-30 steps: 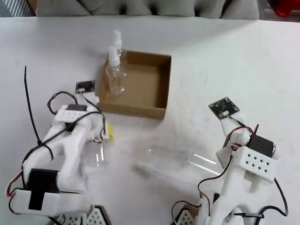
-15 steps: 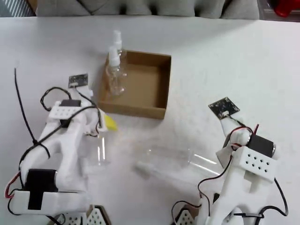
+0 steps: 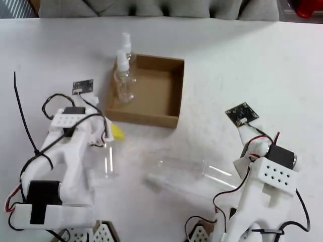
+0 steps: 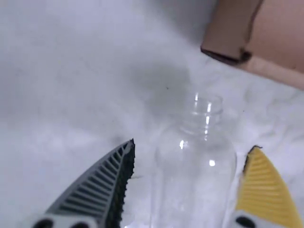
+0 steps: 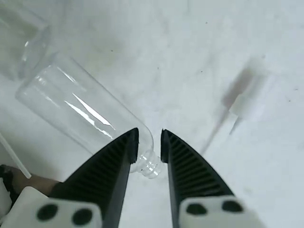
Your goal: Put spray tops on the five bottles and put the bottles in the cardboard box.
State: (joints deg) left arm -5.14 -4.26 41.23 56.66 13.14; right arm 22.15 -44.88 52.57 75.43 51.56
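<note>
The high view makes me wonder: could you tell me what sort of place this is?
Probably a living room used for robot trials: a white table, grey sofa cushions beyond its far edge, and a cardboard box.

Bright, even overhead light; white desk [image 3: 242,60] close to washed out. Soft grey shadow on desk beyond left claw [image 4: 193,146], between standing bottle [image 4: 194,166] and cardboard box [image 4: 266,38] corner. Small glints on bottle neck and shoulder. Beside right claw [image 5: 149,133], long white glare streaks along lying bottle [image 5: 80,107]. Faint shadow smear by spray top [image 5: 244,107].
</note>
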